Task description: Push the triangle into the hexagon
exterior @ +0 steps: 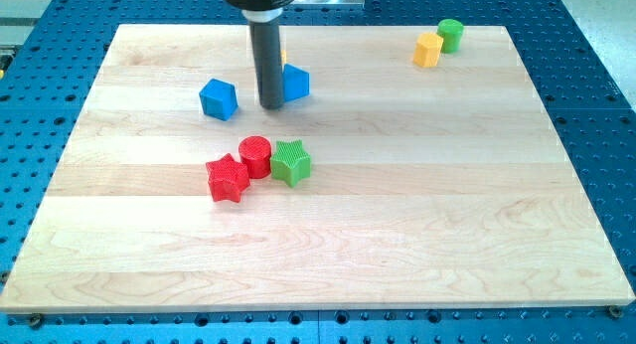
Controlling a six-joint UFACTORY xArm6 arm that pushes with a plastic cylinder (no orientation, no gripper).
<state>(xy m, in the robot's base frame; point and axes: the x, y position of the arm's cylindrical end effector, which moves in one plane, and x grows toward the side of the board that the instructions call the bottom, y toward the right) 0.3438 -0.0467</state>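
Wood board [397, 245] sits on a blue table with holes. 8 blocks lie on it. The rod has no claw and holds nothing; its tip [270, 106] rests just left of the blue triangle [295, 83], touching or nearly so, likely ready to shove it. A bit of yellow peeks out behind the rod. The yellow hexagon [428, 50] waits far right, beside a green cylinder [451, 34]. A blue cube [219, 98], red star [228, 178], red cylinder [255, 155] and green star [291, 161] stay aside.

- Two blue blocks: a cube [219, 98] and a partly hidden block [296, 83]
- Red star [228, 178], red cylinder [255, 156]
- Green star [291, 162], green cylinder [451, 34]
- Two yellow blocks
- Pale wooden board [397, 205]
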